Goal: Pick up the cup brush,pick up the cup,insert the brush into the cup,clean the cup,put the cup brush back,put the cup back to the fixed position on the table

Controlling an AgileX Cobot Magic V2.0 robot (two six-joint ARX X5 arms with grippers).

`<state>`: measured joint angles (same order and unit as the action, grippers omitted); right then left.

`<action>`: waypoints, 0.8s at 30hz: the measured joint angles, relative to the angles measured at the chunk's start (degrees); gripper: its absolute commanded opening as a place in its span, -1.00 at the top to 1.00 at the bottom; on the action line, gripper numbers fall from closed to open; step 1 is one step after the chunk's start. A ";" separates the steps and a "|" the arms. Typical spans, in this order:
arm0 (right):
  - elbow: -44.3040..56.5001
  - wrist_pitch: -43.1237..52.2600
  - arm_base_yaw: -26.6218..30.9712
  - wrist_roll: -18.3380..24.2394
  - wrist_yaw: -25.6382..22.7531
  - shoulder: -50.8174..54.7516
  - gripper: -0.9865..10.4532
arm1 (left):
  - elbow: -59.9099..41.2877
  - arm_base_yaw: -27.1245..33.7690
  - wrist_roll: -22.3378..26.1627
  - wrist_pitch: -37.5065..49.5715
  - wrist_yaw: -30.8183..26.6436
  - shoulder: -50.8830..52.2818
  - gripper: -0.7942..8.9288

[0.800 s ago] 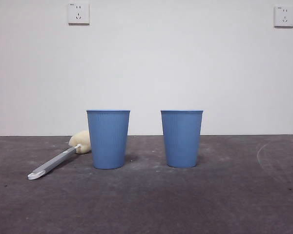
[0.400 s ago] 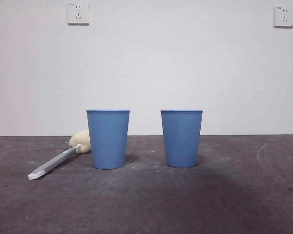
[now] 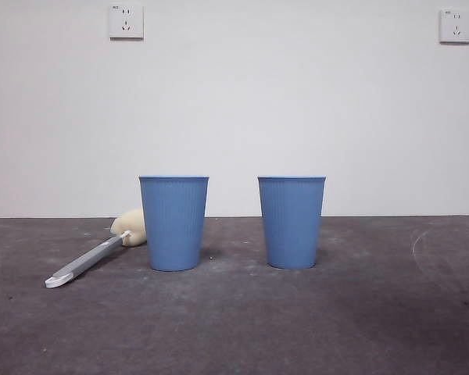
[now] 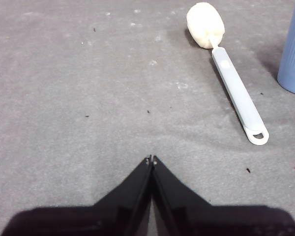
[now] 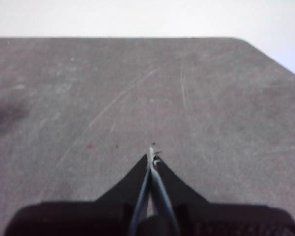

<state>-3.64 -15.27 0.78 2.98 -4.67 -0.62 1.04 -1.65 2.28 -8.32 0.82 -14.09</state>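
The tabletop [image 3: 375, 312] is the largest thing here, a flat dark grey matte surface with pale scuffs, curved scratches and dusty specks, running back to a plain white wall [image 3: 297, 101]; in the right wrist view its far edge and a rounded corner show. On the wall, high above the cups, sit two white power sockets [image 3: 126, 21], one above the left cup and one far to its right [image 3: 455, 26]; any marking on them is too small to read. Two identical blue cups stand upright and apart in the middle of the tabletop, the left cup [image 3: 173, 223] and the right cup [image 3: 291, 222], each tapered, finely ribbed down the sides, with a smooth rim and no label. The ground in front of them and to the right of the right cup is bare. The cup brush [image 3: 94, 256] lies flat just left of the left cup, its cream-yellow sponge head near that cup's side and partly behind it, its slim grey handle slanting away toward the front, ending in a white looped tip. In the left wrist view the brush [image 4: 234, 86] lies well clear of the left claw [image 4: 151, 159], with an edge of the left cup beside it. The left claw is pressed together, holding nothing, over bare tabletop. The right claw [image 5: 152, 150] is likewise closed tip to tip and empty, above scratched bare surface.
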 measured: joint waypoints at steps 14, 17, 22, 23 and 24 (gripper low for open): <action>0.90 0.13 0.00 0.00 0.17 0.02 0.82 | 0.00 0.00 0.00 0.22 0.00 -0.31 0.84; 0.90 0.13 0.00 0.00 0.17 0.04 0.82 | 0.00 0.00 0.00 0.22 0.00 -0.31 0.84; 0.90 0.13 0.00 0.00 0.17 0.04 0.82 | 0.00 0.00 0.00 0.22 0.00 -0.31 0.84; 0.90 0.13 0.00 0.00 0.17 0.04 0.82 | 0.00 0.00 0.00 0.22 0.00 -0.31 0.84; 0.90 0.13 0.00 0.00 0.17 0.04 0.82 | 0.00 0.00 0.00 0.22 0.00 -0.31 0.84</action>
<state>-2.74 -15.14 0.78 2.98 -4.49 -0.58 1.04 -1.65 2.28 -8.10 0.82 -14.39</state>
